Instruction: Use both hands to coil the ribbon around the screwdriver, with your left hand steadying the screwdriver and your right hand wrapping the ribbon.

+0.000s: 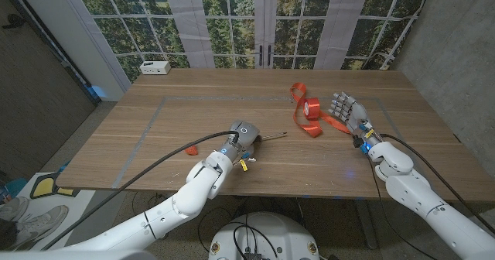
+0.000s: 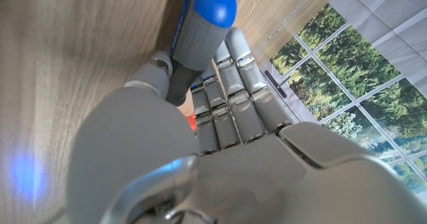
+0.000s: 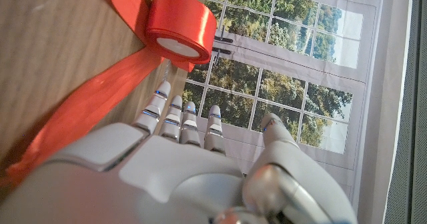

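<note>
1. Nearest the camera, the left hand (image 1: 241,136) sits at the table's (image 1: 155,136) front middle, fingers (image 2: 233,84) clamped around the screwdriver (image 2: 200,24) by its blue-and-grey handle; the thin shaft (image 1: 274,136) pokes out along the wood towards the right.
2. Left of that hand lies a small red scrap (image 1: 192,148).
3. Further back, a white box (image 1: 155,67) sits at the far left edge.
4. Right of centre, the ribbon (image 1: 311,116) rests on its spool, loose red tail trailing across the wood.
5. Just beside it, the right hand (image 1: 349,111) stands with fingers (image 3: 175,117) apart, holding nothing.

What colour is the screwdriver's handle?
The screwdriver handle is grey with a blue end cap, clearest in the left wrist view, gripped by the left hand.
</note>
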